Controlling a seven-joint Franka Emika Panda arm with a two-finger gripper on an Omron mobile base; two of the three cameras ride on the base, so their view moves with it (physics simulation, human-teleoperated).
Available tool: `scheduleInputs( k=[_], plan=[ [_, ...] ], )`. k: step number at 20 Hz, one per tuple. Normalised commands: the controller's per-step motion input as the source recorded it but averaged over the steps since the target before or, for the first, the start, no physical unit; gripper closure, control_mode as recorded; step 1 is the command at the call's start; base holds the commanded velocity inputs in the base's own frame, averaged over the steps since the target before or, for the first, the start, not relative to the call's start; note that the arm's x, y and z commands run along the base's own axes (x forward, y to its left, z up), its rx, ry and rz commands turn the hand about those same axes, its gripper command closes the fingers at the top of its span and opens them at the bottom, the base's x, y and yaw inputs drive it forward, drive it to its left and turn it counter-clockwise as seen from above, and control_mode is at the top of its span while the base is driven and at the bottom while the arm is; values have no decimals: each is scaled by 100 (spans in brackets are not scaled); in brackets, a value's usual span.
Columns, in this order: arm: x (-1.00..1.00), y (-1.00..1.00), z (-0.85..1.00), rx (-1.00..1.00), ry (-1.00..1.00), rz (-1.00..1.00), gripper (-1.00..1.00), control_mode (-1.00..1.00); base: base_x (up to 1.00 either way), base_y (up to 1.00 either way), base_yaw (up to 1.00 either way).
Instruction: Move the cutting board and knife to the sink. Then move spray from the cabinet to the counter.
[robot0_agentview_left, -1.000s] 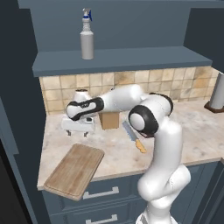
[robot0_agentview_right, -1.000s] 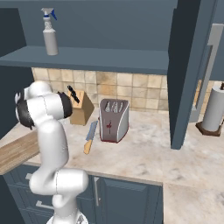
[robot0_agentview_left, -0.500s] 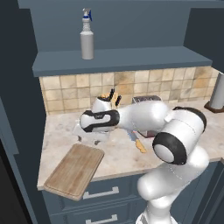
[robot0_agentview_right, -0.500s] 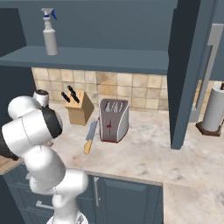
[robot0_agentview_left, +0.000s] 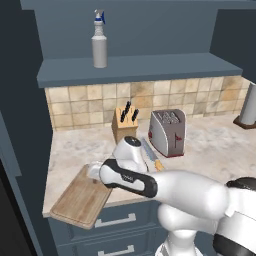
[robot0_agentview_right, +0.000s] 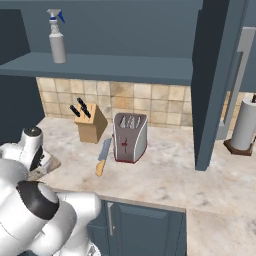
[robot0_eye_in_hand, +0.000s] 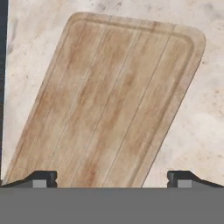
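The light-brown cutting board (robot0_agentview_left: 80, 201) lies at the counter's front left corner, slightly over the edge. My gripper (robot0_agentview_left: 93, 174) hovers just above it, pointing down. In the hand view the cutting board (robot0_eye_in_hand: 109, 105) spans the space between my fingertips (robot0_eye_in_hand: 42, 178), and the open gripper (robot0_eye_in_hand: 111, 179) holds nothing. The knife (robot0_agentview_right: 103, 156), with its orange-tan handle, lies on the counter (robot0_agentview_right: 170, 175) in front of the toaster. The spray (robot0_agentview_left: 100, 44) stands upright on the cabinet's shelf ledge (robot0_agentview_left: 145, 67). The sink is out of view.
A silver toaster (robot0_agentview_left: 167, 132) and a wooden knife block (robot0_agentview_left: 125, 124) with black-handled knives stand against the tiled backsplash. A paper-towel roll (robot0_agentview_right: 244, 129) stands at the far right. A tall dark cabinet side (robot0_agentview_right: 215, 80) comes down to the counter right of the toaster.
The arm has swung forward and down from near the knife block, bringing the hand over the cutting board. The jaws have stayed open. Board, knife and spray have not moved.
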Motion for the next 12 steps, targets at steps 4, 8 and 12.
scheduleInputs(
  k=[4,8,12],
  plan=[
    [-88,6,0,0,6,0,-100,-100,0,0,0],
    [-52,1,-12,0,17,0,-100,-100,0,0,0],
    [-17,0,-39,1,13,-4,-100,-100,0,0,0]
  ],
)
